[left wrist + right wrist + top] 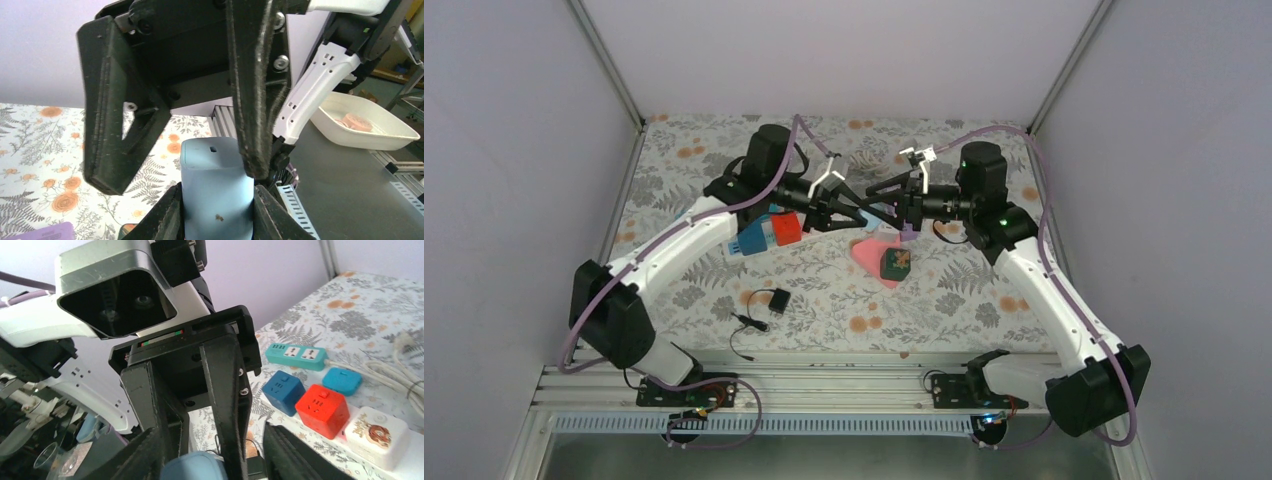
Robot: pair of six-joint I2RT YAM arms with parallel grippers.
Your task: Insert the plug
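Observation:
My left gripper [862, 216] [217, 212] is shut on a light-blue block [216, 190] with a small slot in its end face, held up over the middle of the table. My right gripper [888, 214] [212, 460] faces it head-on and stands open. The end of the block [194, 467] lies between its fingers. In the left wrist view one right finger [255, 110] touches the block's edge, while the other stands well off to the side. A black plug [777, 299] with a thin cable lies on the table in front of the left arm.
Socket cubes sit behind the left arm: a red one [786, 230] [324, 410], a blue one [282, 391] and a white one [377, 432], plus a teal power strip [296, 356]. A pink piece [866, 250] and a dark green box [895, 263] lie under the grippers. A white tray [385, 131] stands off the table.

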